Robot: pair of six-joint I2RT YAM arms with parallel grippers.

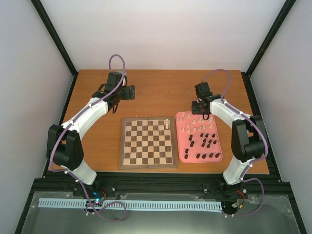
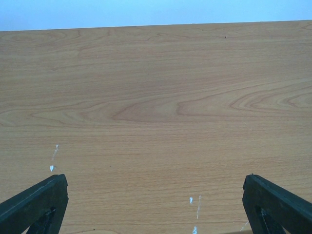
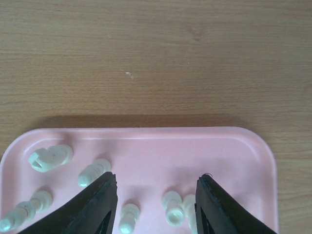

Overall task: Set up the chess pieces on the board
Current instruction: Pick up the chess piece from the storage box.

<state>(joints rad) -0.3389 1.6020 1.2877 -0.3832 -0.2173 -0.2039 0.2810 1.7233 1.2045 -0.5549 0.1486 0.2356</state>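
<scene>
Cream pc (image 1: 167, 123) upright on board (image 1: 141, 146) (tray (image 3: 234, 146) pcs (image 3: 50, 158) on sides)

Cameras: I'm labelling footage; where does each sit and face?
Top external: above and behind, looking down on table, board, pink tray; left arm and right arm show.
Left wrist: on left arm, facing across bare table toward the wall; open left end effector at bottom corners.
Right wrist: on right arm, looking down at pink tray's far end, cream pieces; open right end effector shows.
Shared: top and right wrist both show the pink tray.
</scene>
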